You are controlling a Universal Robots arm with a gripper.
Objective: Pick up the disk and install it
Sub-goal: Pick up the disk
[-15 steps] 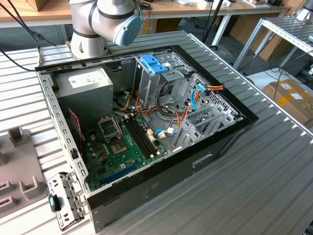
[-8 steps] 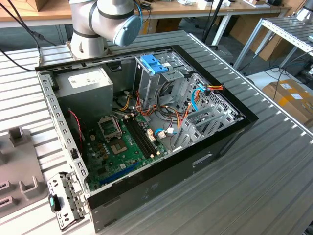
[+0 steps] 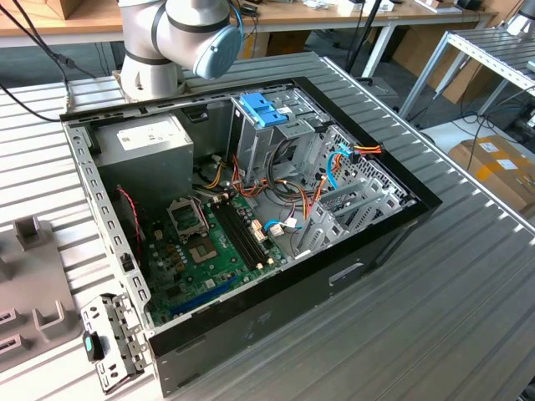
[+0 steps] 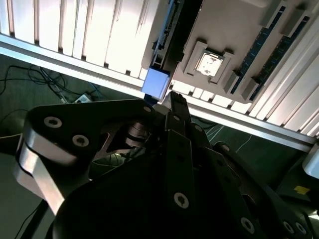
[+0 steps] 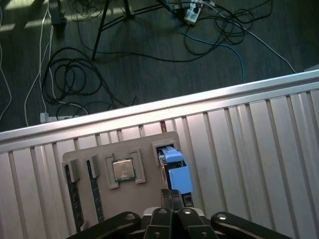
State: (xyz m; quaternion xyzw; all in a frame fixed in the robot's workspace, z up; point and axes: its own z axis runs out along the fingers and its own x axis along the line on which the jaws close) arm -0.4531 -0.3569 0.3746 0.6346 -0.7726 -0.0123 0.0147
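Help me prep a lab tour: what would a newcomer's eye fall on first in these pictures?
In the exterior view, the open computer case fills the middle, its green motherboard and blue-topped drive cage exposed, with the robot arm above it in the picture. In the first wrist view, the gripper hangs right by the blue-labelled disk, slotted in a grey tray beside a processor chip.
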